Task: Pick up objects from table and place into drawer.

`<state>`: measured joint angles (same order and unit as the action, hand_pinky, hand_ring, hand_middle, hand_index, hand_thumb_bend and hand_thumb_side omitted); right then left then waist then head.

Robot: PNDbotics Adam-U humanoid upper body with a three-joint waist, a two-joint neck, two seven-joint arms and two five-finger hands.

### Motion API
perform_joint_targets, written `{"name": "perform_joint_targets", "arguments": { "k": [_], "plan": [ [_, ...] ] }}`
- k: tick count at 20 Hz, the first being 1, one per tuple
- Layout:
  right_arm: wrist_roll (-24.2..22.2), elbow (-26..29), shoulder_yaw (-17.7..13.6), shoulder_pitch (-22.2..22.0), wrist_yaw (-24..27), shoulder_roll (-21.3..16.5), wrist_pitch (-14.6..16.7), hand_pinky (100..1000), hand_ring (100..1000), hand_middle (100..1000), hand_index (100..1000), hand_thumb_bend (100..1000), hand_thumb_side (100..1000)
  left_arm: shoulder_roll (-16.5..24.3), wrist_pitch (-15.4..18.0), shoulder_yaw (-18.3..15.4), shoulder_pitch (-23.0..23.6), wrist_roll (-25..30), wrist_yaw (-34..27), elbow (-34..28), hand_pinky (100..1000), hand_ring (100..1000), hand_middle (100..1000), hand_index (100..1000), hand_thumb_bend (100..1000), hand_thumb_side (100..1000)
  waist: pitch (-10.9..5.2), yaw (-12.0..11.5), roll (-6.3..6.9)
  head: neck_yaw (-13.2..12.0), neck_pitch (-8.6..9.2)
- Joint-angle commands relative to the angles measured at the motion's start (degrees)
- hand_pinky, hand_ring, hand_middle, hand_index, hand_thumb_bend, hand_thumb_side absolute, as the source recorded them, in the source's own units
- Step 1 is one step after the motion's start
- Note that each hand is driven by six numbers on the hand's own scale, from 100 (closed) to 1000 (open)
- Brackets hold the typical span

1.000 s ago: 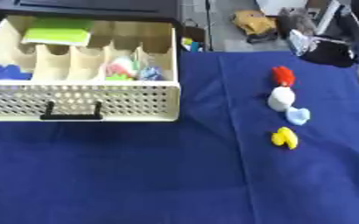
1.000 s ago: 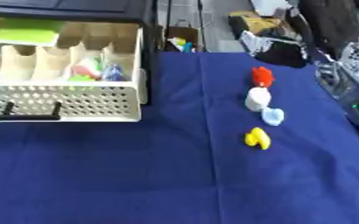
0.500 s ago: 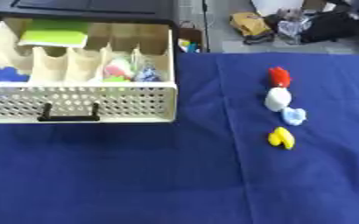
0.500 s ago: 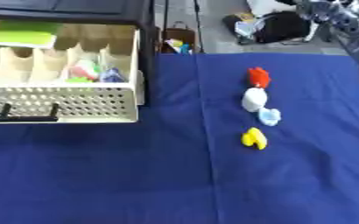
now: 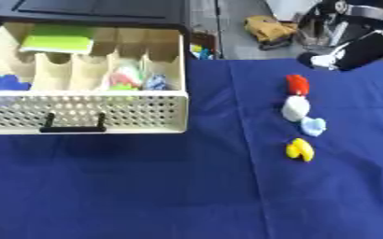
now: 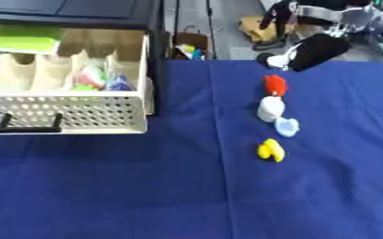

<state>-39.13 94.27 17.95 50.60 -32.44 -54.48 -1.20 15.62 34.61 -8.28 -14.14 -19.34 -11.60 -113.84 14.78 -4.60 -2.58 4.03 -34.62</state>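
Reaching in from upper right: black right hand (image 6: pixel 313 50) w/ silver parts, hovering over far edge of dark blue tablecloth (image 5: pixel 187 186), just beyond the row of objs. Blurred — cannot tell how far fingers are spread; nothing seen in its grasp. Left hand not showing in either view.

Lying in a short line on the cloth's right side, far to near: small red obj (image 5: pixel 297 84), white rounded obj (image 5: pixel 295 108) touching it or nearly so, pale blue obj (image 5: pixel 312 126) just beside the white one, small yellow obj (image 5: pixel 300 150) a bit apart at the near end. All four sitting on the cloth, well apart from the drawer.

Standing pulled out at left: cream perforated plastic drawer (image 5: pixel 88 113) w/ black handle (image 5: pixel 72 128) on front. Inside, dividers forming compartments; green flat pad (image 5: pixel 57 39) resting at back left, pink/green/blue bits (image 5: pixel 133 79) sitting in right compartments, something blue (image 5: pixel 3 83) showing at far left edge.
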Motion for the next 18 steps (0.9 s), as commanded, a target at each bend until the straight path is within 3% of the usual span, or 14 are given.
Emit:
{"name": "perform_joint_targets", "arguments": {
  "k": [1,3,9,13,18],
  "plan": [
    [-2.04,1.51,-0.88,-0.07,1.31,-3.09,-1.65,706,813,594,855,365,432,1.22,-0.03,-0.10,-0.53,0.23,-0.32,-0.75,398,556,616,821,253,987,-0.90,0.09,0.09,0.00,0.75],
    [-3.25,2.10,-0.73,-0.73,1.78,-3.52,-3.03,706,818,592,855,359,394,1.22,-0.02,-0.10,-0.55,0.24,-0.35,-0.75,399,556,616,821,253,987,-0.90,0.08,0.11,0.02,0.81],
    [-5.37,4.51,0.33,-2.74,3.36,-4.73,-6.73,710,833,619,855,367,402,1.23,-0.01,-0.10,-0.64,0.26,-0.47,-0.75,399,557,616,821,253,987,-0.92,0.18,0.12,0.22,0.93],
    [-6.28,5.90,1.05,-4.28,3.87,-5.42,-8.36,707,833,623,855,457,447,1.18,-0.06,-0.07,-0.77,0.30,-0.54,-0.75,399,557,616,821,251,987,-0.80,0.23,0.13,0.37,1.05],
    [-7.48,5.76,2.45,-6.10,4.41,-5.79,-10.13,701,831,625,855,471,431,1.08,-0.02,-0.06,-0.91,0.33,-0.59,-0.75,398,557,616,820,251,986,-0.58,0.05,0.20,0.61,1.27]
  ]
}}
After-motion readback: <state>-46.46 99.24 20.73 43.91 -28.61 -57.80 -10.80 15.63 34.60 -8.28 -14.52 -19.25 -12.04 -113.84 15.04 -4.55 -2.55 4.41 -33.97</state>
